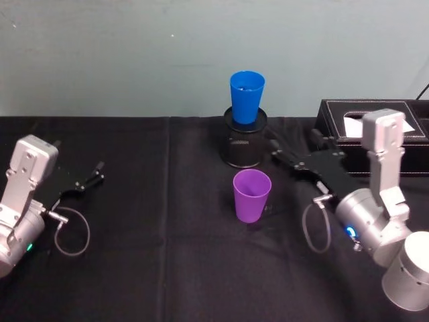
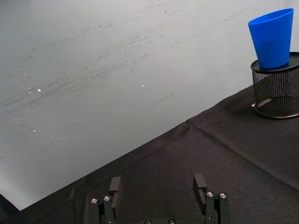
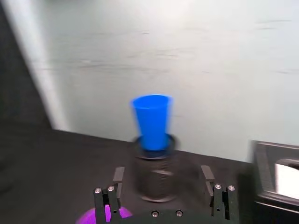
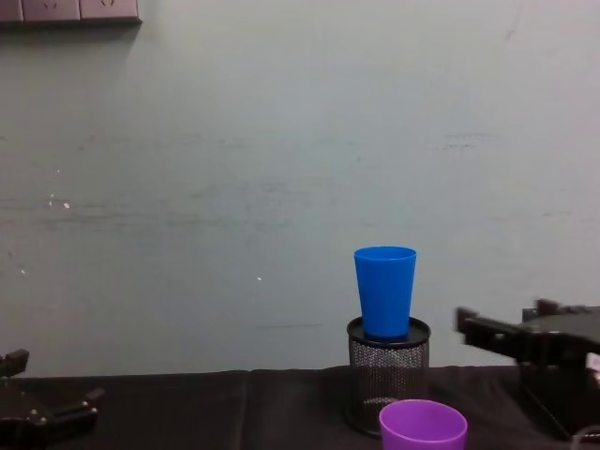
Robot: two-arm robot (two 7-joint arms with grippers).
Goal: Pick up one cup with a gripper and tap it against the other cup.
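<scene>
The purple cup [image 1: 252,194] stands upright and untouched on the black tablecloth [image 1: 161,255], near the middle of the table. Just beyond it, farther from the robot, the blue cup [image 1: 247,96] sits upright on top of a black mesh holder [image 1: 244,144] (its base resting on the holder's flat, closed top). The right gripper [image 1: 285,155] hovers to the right of the holder and the purple cup, close to both but touching neither; its fingers [image 3: 117,175] are spread wide with nothing between them. A black box [image 1: 375,127] lies at the far right. The left gripper [image 1: 94,176] rests far off at the left of the table, its jaws also apart and empty.
</scene>
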